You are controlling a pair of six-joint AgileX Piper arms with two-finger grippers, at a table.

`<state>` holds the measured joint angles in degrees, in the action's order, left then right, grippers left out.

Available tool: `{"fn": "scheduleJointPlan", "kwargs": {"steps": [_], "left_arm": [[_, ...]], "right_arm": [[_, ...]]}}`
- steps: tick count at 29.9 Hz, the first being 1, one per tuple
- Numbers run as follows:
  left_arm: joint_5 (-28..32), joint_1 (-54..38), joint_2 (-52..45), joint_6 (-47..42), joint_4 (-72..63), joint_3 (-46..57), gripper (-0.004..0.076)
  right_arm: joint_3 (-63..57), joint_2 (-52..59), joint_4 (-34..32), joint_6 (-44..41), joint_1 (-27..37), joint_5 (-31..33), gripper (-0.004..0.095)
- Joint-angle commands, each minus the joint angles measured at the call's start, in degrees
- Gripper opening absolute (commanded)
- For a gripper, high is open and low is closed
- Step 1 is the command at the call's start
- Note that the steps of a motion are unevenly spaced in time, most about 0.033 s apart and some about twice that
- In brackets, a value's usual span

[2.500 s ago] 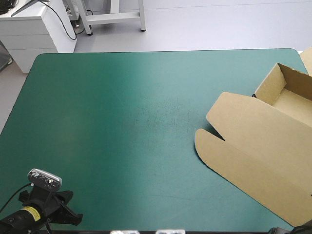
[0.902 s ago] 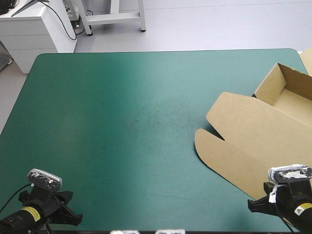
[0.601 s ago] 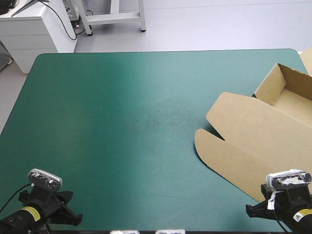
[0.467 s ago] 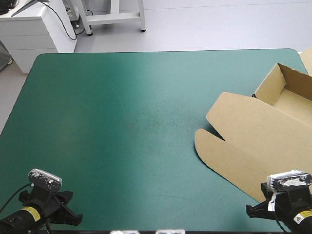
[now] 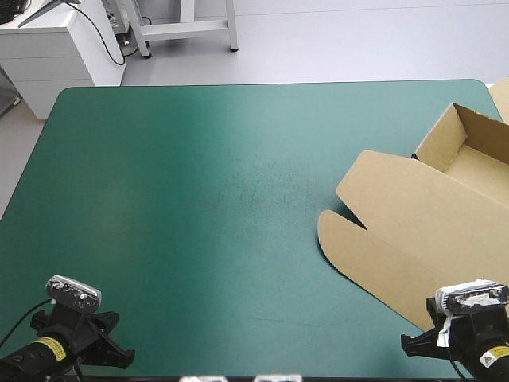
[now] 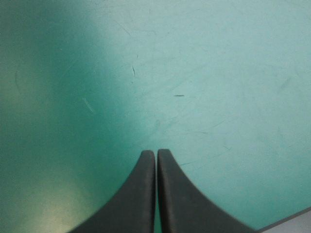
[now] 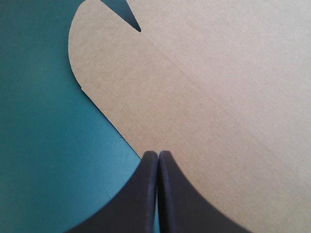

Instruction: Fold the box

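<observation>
**Position.** Box point(image 5: 429, 231) lay at the table's right side, brown board. Tray portion w/ raised walls sat toward the far right. The lid lay flat on the teal-green cover point(image 5: 199, 199) toward the near edge, its rounded flaps pointing to the table's middle. The box ran past the high view's right edge, so its full extent could not be confirmed.

**Grippers.** Left gripper point(image 6: 156, 158) had its black fingers pressed together w/ nothing between them. It hung over bare cover at the near left corner, well apart from the box. Right gripper point(image 7: 158, 156) was likewise pressed together and empty, its tip just over the lid's near edge.

**Risks (judgement).**
- Neither gripper could pinch the board as it stood; fingers must spread first.
- A closed tip driven down at the lid edge could dent the board or skid it sideways.
- W/ the box so near the right edge, a push that way could send it off the table.
- Lifting the lid w/ one arm only could drag the unheld tray along.

**Markings.** No print, brand or label was seen on the box. Yellow sticker point(image 5: 50, 347) was seen on the left arm, and a similar one on the right; text too small to read.
</observation>
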<state>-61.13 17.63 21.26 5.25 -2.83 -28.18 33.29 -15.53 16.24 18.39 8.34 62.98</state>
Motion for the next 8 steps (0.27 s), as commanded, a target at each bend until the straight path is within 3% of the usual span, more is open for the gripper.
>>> {"fn": "scheduleJointPlan", "kwargs": {"steps": [1,8], "left_arm": [[2.7,0.2,0.6,-0.2,-0.6,-1.4,-0.0008],[2.7,0.2,0.6,-0.2,-0.6,-1.4,-0.0008]], "right_arm": [[1.3,-0.5,1.2,0.5,-0.1,-3.5,-0.0021],[-0.8,-0.5,1.2,1.1,-0.1,-3.5,-0.0021]]}}
